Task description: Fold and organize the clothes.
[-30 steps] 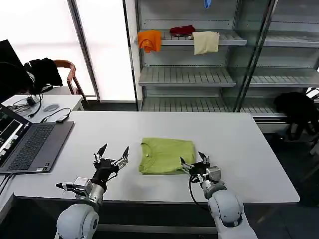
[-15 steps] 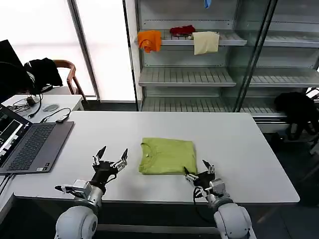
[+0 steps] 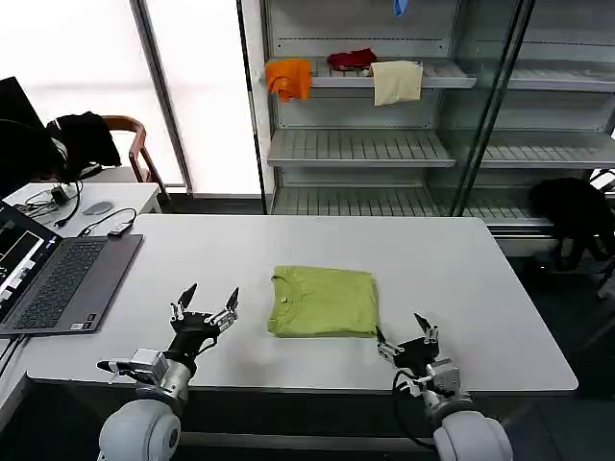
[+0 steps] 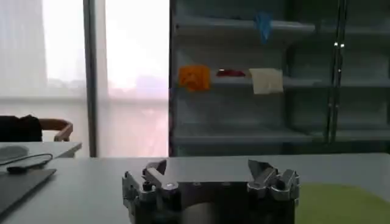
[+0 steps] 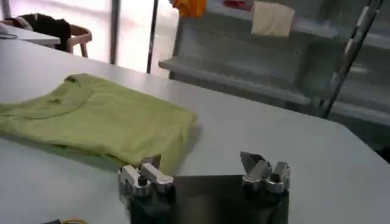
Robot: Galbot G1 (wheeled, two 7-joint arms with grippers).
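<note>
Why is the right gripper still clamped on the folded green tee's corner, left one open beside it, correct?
Not clamped. In the head view the right gripper is open and off the T-shirt, near the table edge. The left gripper is open beside it, as you said.

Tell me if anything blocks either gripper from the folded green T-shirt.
Nothing visible does. The T-shirt lies alone mid-table; the left gripper and the right gripper flank it, both open, with bare table between.
</note>
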